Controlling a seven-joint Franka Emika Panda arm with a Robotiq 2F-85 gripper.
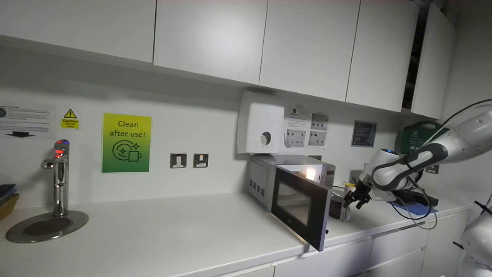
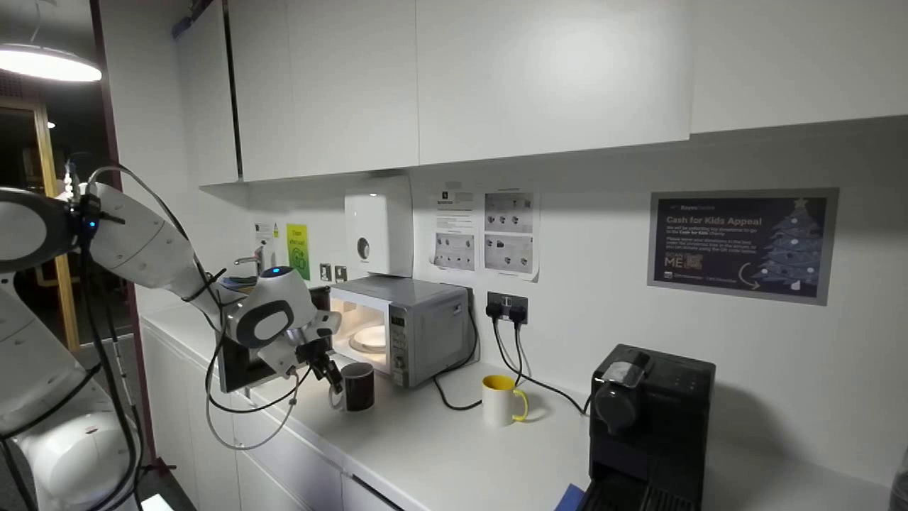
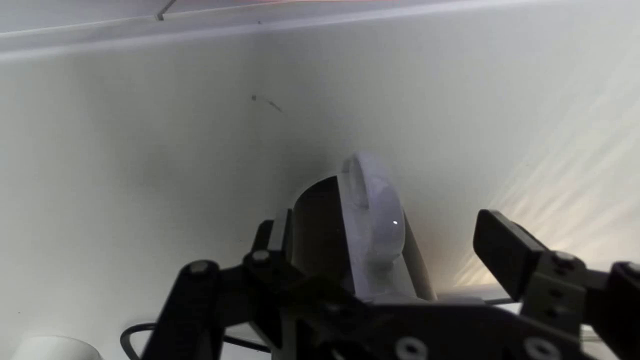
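Note:
A dark mug (image 2: 360,389) with a white handle stands upright on the counter beside the microwave. My gripper (image 2: 332,382) is by its handle side, angled down from the arm. In the wrist view the gripper (image 3: 385,230) is open, its fingers spread wide on either side of the mug (image 3: 320,227). The left finger is close against the mug's dark side; whether it touches cannot be told. A wide gap separates the right finger (image 3: 505,245) from the mug. The white handle (image 3: 387,220) lies between them. The mug (image 1: 336,207) is partly behind the gripper (image 1: 353,205) in an exterior view.
The microwave (image 2: 433,330) is lit inside, with a white dish (image 2: 370,338) in it. Its open door (image 1: 300,207) juts over the counter near the gripper. A white mug with yellow inside (image 2: 500,404), power cables and a black coffee machine (image 2: 652,426) stand farther along.

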